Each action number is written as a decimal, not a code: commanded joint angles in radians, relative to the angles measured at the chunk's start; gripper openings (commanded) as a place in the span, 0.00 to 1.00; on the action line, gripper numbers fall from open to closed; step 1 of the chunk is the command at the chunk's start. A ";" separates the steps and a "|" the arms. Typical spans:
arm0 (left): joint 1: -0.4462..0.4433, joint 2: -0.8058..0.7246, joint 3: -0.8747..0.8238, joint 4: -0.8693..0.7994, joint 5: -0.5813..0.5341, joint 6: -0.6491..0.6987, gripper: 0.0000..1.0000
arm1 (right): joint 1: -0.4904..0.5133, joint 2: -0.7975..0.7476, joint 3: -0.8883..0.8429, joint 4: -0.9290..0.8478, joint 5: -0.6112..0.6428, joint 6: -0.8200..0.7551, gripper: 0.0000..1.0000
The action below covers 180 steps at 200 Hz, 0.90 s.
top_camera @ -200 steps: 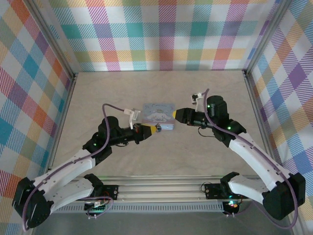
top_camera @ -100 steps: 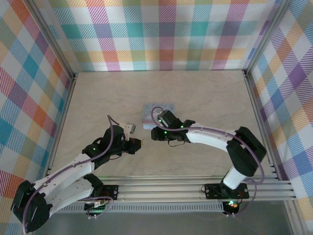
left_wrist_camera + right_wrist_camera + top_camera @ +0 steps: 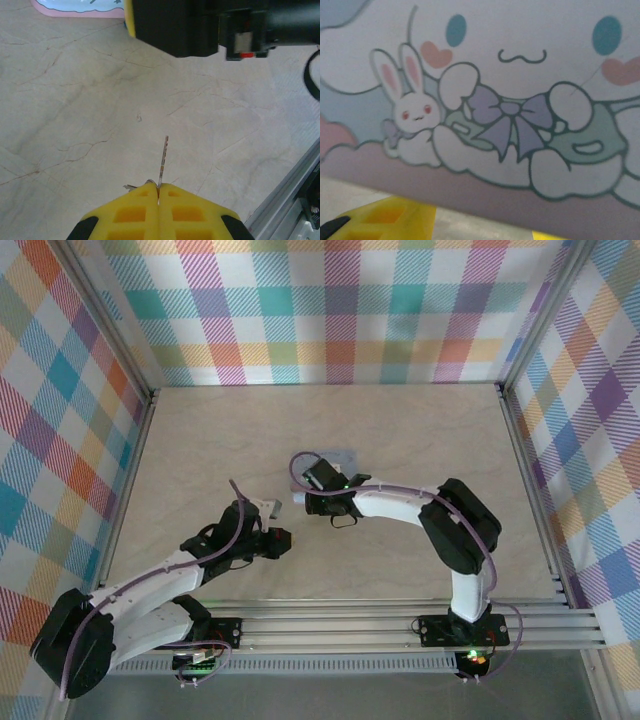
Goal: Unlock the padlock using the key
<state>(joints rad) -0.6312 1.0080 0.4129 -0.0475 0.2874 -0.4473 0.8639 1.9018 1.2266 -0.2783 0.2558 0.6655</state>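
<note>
Your left claw is clenched on the key. The two yellow fingertips are pressed flat together, and the key pokes out of the line where they meet. So the key is right at the tip of that claw, sticking straight out in front of it.

The key looks like a very thin grey strip, no wider than a scratch next to the fat yellow fingers. It leans a little to the right as it goes away from the claw. A small bit of metal peeks out on the left side, just where the fingers begin. The key hangs above the bare worktop, which is pale and marked like stone.

The key's tip points toward the black body of your right arm, which is some way off. Beside that arm you can see a corner of the pale blue tin with its pink edge.

Your right claw is released. One yellow finger sits low on the left and the other low on the right, with worktop showing between them. The tin's bunny picture is very close in front of them.

From above, your left claw sits nearer to you than the tin, and to the left of it.
</note>
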 commanded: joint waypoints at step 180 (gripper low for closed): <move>0.018 0.040 0.011 -0.015 0.010 0.090 0.00 | -0.005 0.093 0.076 -0.003 0.159 -0.057 0.34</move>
<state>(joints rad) -0.6247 1.0538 0.4141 -0.0448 0.2970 -0.3893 0.8635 1.9839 1.2705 -0.2886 0.3901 0.6376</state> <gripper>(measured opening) 0.041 0.366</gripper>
